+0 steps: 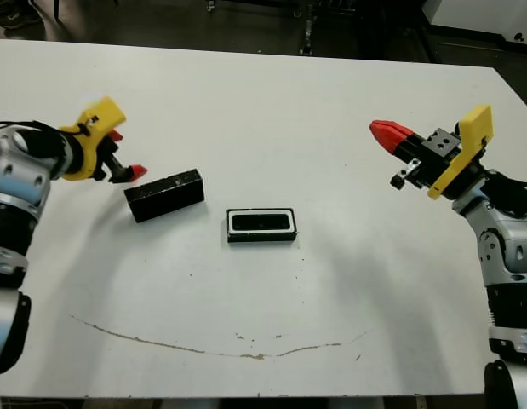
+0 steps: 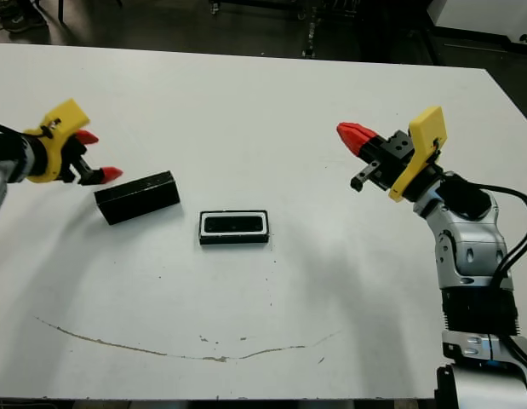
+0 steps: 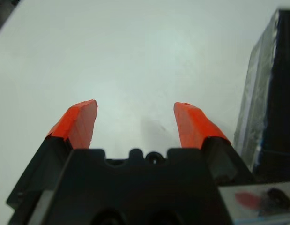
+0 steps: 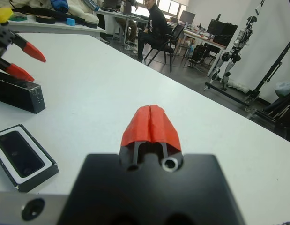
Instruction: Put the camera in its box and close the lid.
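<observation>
camera lies in the box; lid waits at its ten o'clock.
left gripper, fingers spread and empty, sits just beside the lid's far-left end, its long axis slanting; right gripper, pinched closed, hangs well apart over the white table; a seated person beyond.

A smooth, matt white table is marked near its front edge by a thin brownish scuff line. The glossy black rectangular lid is seen with a pale sheen on its side, beside the black-rimmed, white-lined shallow box in which a shiny dark camera is set. Matt red plastic-looking fingertips are mounted on a matt black gripper body, with yellow plastic-looking brackets and silvery metal-looking arm shells shown.
</observation>
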Robot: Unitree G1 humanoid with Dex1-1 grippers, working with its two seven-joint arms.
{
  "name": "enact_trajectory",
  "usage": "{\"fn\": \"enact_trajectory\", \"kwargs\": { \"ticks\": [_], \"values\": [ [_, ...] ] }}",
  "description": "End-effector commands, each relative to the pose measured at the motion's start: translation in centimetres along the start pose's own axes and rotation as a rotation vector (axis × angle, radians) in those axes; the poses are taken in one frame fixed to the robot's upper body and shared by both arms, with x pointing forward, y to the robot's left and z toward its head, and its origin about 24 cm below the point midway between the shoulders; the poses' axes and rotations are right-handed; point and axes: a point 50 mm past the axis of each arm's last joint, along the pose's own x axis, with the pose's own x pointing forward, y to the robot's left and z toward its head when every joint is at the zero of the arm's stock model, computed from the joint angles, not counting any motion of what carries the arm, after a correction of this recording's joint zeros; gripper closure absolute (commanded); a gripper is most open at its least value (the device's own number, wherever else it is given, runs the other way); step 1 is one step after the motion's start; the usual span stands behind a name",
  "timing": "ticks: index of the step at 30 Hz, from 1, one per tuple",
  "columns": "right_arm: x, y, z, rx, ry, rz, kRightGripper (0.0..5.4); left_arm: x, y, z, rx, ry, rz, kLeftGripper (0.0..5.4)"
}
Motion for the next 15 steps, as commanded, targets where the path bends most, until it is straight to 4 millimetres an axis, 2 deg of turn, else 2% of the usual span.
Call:
{"fn": "enact_trajectory", "kwargs": {
  "ticks": [1,2,4,12,15],
  "values": [
    [-0.6,-0.2,-0.4,0.017,0.033,-0.009,5.4,0.5,-0.5,-0.4,0.011,0.025,-0.028,0.93],
    [-0.6,-0.2,-0.4,0.016,0.032,-0.007,5.4,0.6,-0.6,-0.5,0.011,0.026,-0.033,0.8],
    [-0.7,-0.2,-0.4,0.017,0.035,-0.01,5.4,0.6,-0.8,-0.5,0.014,0.02,-0.045,0.93],
    [-0.7,-0.2,-0.4,0.014,0.03,-0.009,5.4,0.0,-1.9,0.5,0.045,-0.03,-0.134,0.02],
    [-0.7,-0.2,-0.4,0.024,0.034,-0.008,5.4,-0.7,-2.6,1.3,0.035,-0.07,-0.169,0.02]
  ]
}}
